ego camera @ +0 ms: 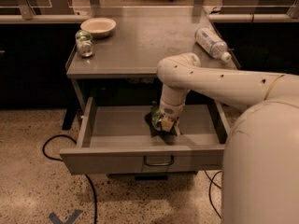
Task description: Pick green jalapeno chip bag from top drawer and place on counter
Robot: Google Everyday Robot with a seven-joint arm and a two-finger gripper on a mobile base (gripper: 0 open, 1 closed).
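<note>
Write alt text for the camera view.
The robot arm's tool reaches down into the open top drawer at the green jalapeno chip bag. On the counter above sit a bowl, a jar and a toppled water bottle.
</note>
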